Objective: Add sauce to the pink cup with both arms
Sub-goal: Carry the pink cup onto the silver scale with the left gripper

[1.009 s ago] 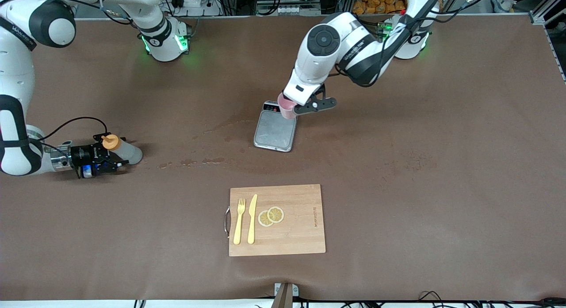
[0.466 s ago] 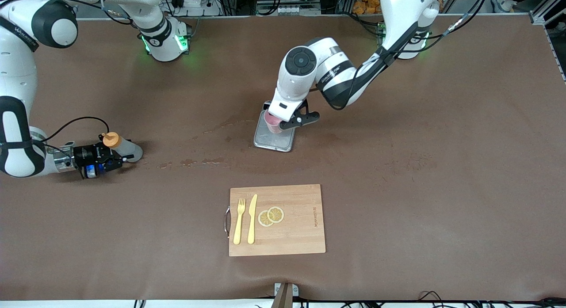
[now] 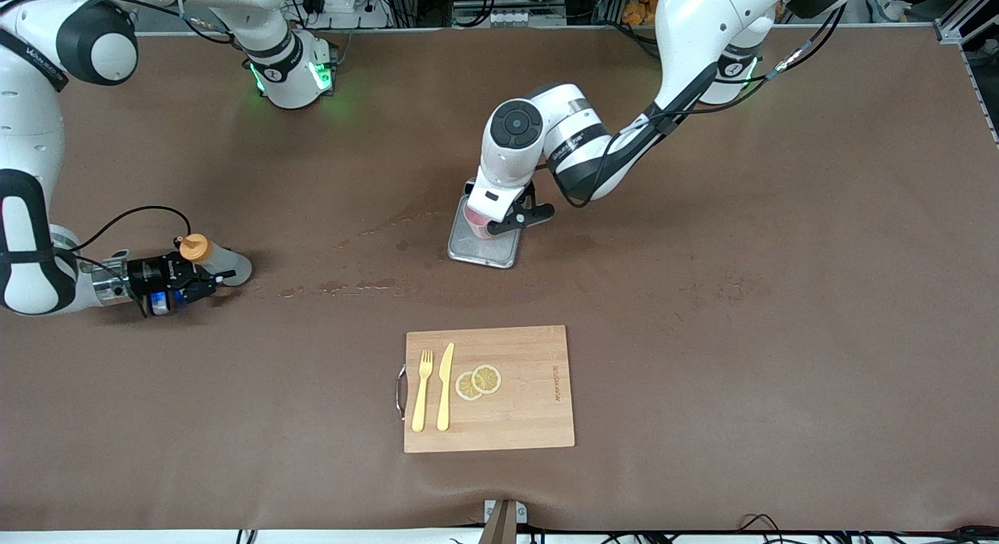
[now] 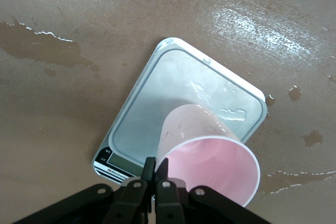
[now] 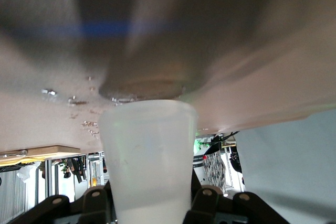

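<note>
Covering the whole scene, a matte brown table (image 3: 702,294), smooth but blotched with glossy wet patches. Next in size, a rectangular pale wooden cutting board (image 3: 531,419) with a metal handle, bearing a yellow plastic fork (image 3: 421,392), a matching knife (image 3: 445,388) and two round lemon slices (image 3: 478,382). Farther from the front camera than the board, a flat rounded-corner scale (image 4: 157,98) with a brushed steel plate. Low at the right arm's end of the table, the right gripper (image 3: 204,282) clamped on the sauce (image 3: 220,264), a translucent whitish bottle with an orange conical cap. Over the scale, the left gripper (image 4: 156,167) pinching the rim of the tapered pink cup (image 4: 210,156), tilted.
</note>
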`<action>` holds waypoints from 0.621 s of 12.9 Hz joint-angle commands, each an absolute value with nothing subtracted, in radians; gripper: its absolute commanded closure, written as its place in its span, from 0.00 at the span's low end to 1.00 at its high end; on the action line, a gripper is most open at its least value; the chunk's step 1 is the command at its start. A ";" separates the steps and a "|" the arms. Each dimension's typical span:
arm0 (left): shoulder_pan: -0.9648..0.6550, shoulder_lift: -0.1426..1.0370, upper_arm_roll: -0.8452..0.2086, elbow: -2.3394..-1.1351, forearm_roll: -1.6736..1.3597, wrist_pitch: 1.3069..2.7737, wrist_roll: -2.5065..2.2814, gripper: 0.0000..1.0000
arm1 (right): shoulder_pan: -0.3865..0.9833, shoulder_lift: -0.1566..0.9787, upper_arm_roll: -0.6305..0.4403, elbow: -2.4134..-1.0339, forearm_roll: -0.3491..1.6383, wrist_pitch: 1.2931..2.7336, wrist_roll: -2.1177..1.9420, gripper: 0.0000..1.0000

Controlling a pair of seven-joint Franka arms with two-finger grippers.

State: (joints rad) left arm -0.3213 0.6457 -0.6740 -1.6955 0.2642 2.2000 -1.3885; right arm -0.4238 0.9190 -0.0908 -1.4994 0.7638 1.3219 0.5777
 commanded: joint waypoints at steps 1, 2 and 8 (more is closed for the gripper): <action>-0.359 0.672 -0.640 -1.669 0.296 2.217 -1.428 1.00 | -0.400 0.885 -0.092 -1.448 0.765 1.247 0.687 0.72; -0.367 0.673 -0.635 -1.667 0.296 2.244 -1.430 1.00 | -0.391 0.882 -0.094 -1.425 0.762 1.226 0.724 0.72; -0.353 0.652 -0.617 -1.670 0.301 2.266 -1.453 0.00 | -0.286 0.789 -0.100 -1.398 0.649 1.216 0.860 0.72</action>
State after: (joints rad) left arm -0.3552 0.6597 -0.6243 -1.6847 0.2679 2.2570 -1.4182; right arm -0.3158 0.8354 -0.0903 -1.3977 0.6884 1.2300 0.8031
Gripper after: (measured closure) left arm 0.718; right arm 0.520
